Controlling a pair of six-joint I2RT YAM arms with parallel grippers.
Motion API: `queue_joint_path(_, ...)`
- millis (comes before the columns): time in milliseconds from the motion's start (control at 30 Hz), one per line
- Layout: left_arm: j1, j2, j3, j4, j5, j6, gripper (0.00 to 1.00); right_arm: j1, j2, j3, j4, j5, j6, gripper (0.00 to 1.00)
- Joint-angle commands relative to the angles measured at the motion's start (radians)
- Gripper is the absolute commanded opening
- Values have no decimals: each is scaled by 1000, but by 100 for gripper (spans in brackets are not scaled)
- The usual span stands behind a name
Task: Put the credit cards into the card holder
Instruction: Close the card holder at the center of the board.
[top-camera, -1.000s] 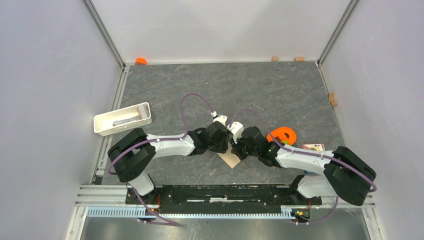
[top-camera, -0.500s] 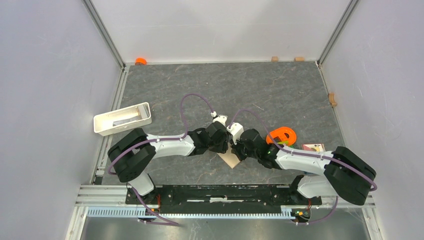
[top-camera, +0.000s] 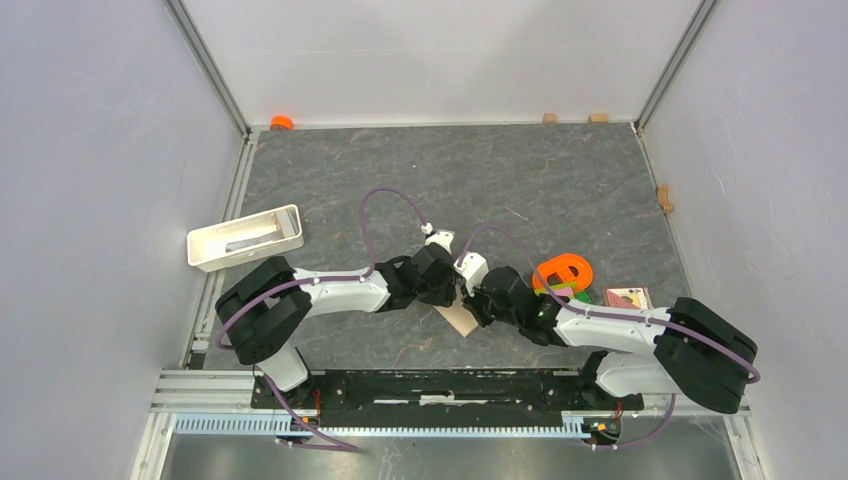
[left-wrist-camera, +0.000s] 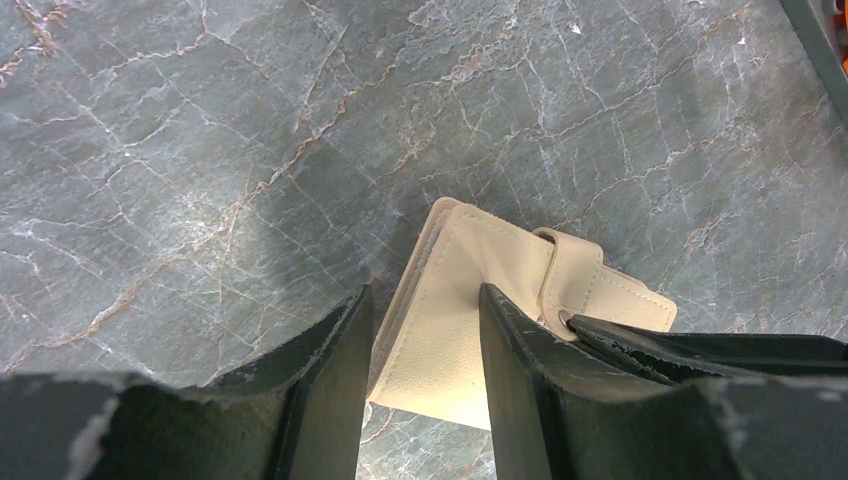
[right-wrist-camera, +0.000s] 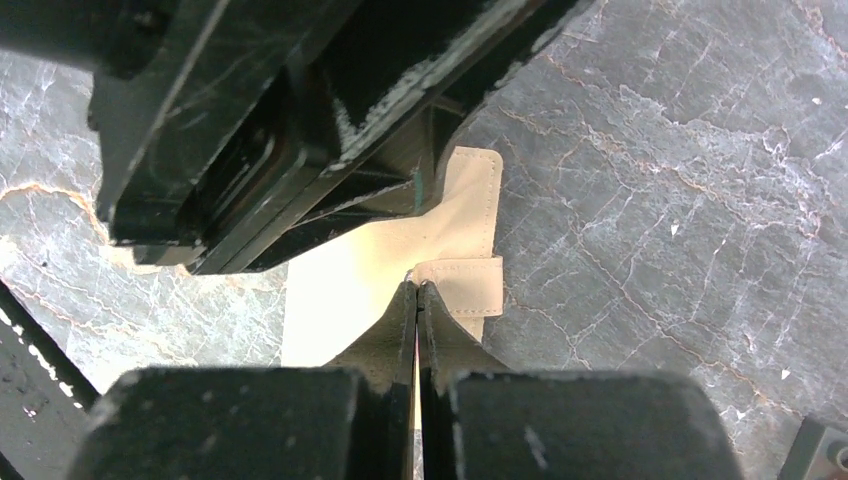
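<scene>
The holder (top-camera: 458, 322) lies folded on the table (top-camera: 560, 180), between the two wrists. The left claw (left-wrist-camera: 428, 300) stands half wide over it. One finger (left-wrist-camera: 335, 370) is just beside the holder's folded edge and the other is over its face; if it presses, I cannot tell. The right claw (right-wrist-camera: 417, 290) is closed tight, with its tips meeting at the holder's tab (right-wrist-camera: 465, 285). One card (top-camera: 627, 296) lies well right of the holder, beyond an orange thing (top-camera: 563, 270). A tray (top-camera: 245, 237) is far left of the holder.

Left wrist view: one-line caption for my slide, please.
Left gripper with jaws apart over the closed beige card holder on the marbled table; right gripper tip at its snap tab.
</scene>
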Motion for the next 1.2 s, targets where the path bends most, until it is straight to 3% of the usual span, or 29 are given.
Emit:
queue_joint_path(0,-17,68,-42,-64,32,-25,50,38,-5,-35,-3,-55,-33,0)
queue_joint_path(167,-16,53,-49,-54,32,-30,52,38,13,-25,8,8,-12,0)
queue_joint_path(367,-1,-43,-45,-69,-4,-27,64,38,-12,-20,-18,110,68,0)
queue_joint_path(600,15,-210,7,-202,-113,-3,77,37,-21,-14,-82,166,148,0)
queue_joint_path(733,14,-323,-24,-240,-147,-95,77,37,-37,-28,-68,163,178,0)
queue_joint_path(833,13,-354,-104,-165,-86,-235,77,36,-39,-37,-53,160,201,0)
queue_joint_path(933,3,-325,-177,-71,-38,-350,76,36,-41,-53,-31,159,225,0)
queue_joint_path(1167,0,-231,-232,30,-35,-438,72,36,-56,-80,23,149,252,0)
